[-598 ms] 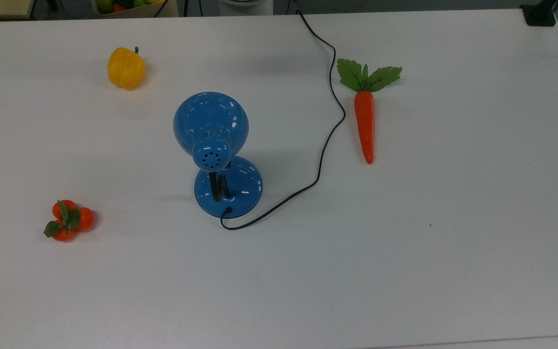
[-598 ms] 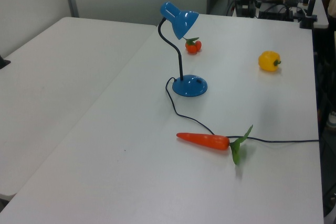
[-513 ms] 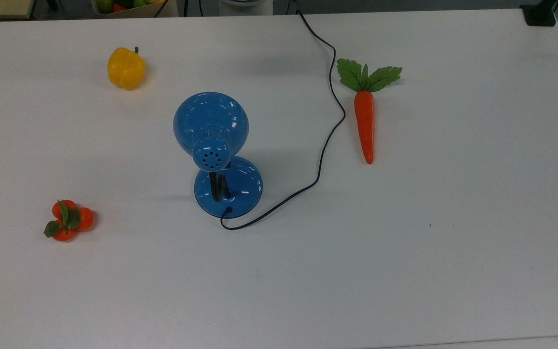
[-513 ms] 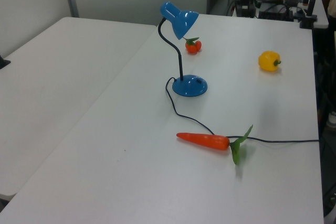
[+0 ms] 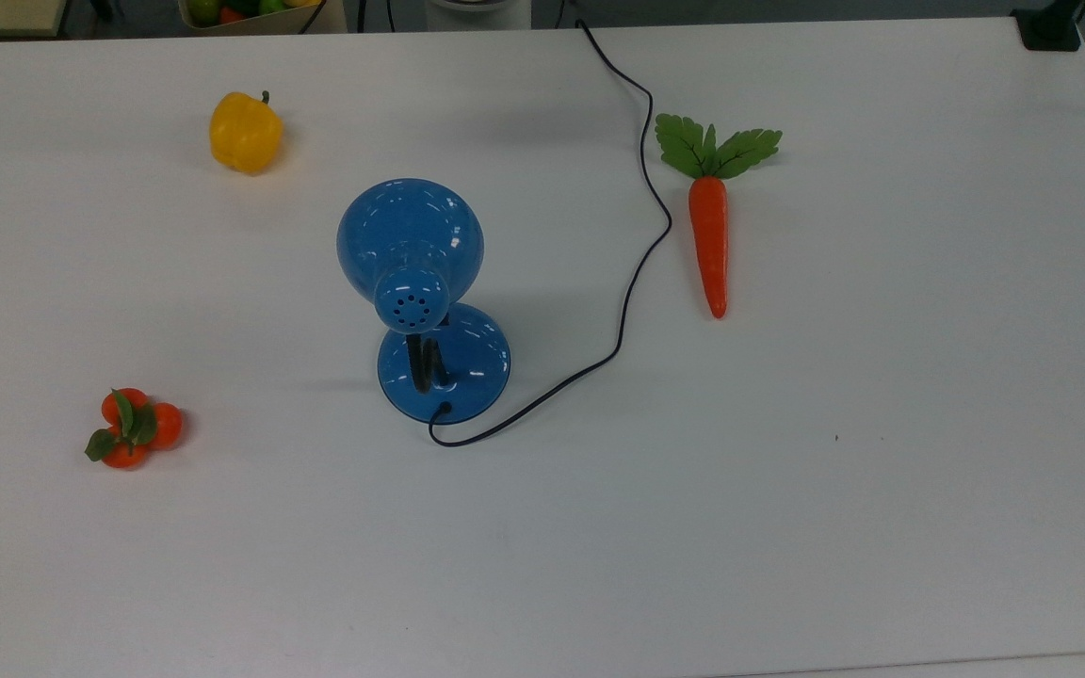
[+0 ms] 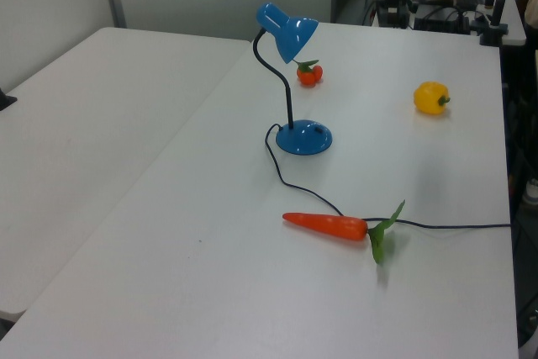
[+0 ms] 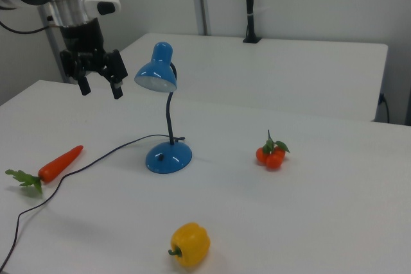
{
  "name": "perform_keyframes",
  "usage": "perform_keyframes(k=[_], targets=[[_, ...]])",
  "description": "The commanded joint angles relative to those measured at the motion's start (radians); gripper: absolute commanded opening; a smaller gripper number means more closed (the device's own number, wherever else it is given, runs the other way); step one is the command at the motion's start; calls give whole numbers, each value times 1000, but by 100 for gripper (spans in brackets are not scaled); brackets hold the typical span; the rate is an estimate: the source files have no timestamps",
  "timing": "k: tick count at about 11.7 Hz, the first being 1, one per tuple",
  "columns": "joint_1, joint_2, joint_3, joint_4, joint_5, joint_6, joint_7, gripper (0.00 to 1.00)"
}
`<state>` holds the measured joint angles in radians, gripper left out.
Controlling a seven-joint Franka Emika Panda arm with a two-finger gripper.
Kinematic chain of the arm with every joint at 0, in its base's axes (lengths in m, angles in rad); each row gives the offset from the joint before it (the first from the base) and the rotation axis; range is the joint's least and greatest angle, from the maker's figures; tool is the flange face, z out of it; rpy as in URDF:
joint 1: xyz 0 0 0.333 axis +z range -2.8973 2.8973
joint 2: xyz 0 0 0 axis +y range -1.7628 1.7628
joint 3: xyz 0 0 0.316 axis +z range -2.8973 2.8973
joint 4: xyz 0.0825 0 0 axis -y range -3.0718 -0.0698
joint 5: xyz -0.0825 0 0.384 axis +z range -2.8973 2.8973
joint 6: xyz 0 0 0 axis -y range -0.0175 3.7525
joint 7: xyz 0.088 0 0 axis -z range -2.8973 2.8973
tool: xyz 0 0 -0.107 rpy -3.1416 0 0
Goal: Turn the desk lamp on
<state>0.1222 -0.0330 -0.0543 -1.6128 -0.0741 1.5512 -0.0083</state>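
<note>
The arm enters at the upper left of the right view, wrist pointing down. The gripper point(image 7: 101, 88) hangs in the air with its two black fingers point(image 7: 116, 87) spread apart and nothing between them. It sits at shade height, just to the right view's left of the lamp point(image 7: 166, 112), without touching it.

The lamp stands upright near the centre of the table point(image 5: 787, 490) in the top view. Its round blue base point(image 5: 467, 372) rests flat, and the black gooseneck point(image 6: 282, 81) rises and curves over to the blue dome shade point(image 5: 409, 233). In the top view the shade overlaps the upper left of the base, with the vent holes on its cap facing the camera. The cord point(image 5: 641, 245) leaves the lower edge of the base, loops, and runs to the upper centre edge of the top view.

A carrot point(image 5: 709, 235) lies at the top view's upper right, just right of the cord. A yellow pepper point(image 5: 244, 132) sits at the upper left, and a cluster of small tomatoes point(image 5: 133, 427) at the lower left, both well apart from the lamp.

Compared with the earlier top and left views, the lamp, cord, carrot, pepper and tomatoes are all in unchanged positions.
</note>
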Motion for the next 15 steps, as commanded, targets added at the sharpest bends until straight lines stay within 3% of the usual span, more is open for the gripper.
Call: perform_keyframes(k=[1,7,8,10,11,12,13,15], targets=[[5,-4,-5,4,2,-13,21,100],[5,-5,-5,4,2,-17,21,100],[5,-5,-5,4,3,-19,21,96],[5,-5,-5,2,3,-14,7,63],[4,-2,-5,2,3,-13,5,31],[4,-2,-5,2,3,-11,4,12],[4,-2,-5,2,2,-11,4,0],[4,-2,-5,2,3,-11,4,0]])
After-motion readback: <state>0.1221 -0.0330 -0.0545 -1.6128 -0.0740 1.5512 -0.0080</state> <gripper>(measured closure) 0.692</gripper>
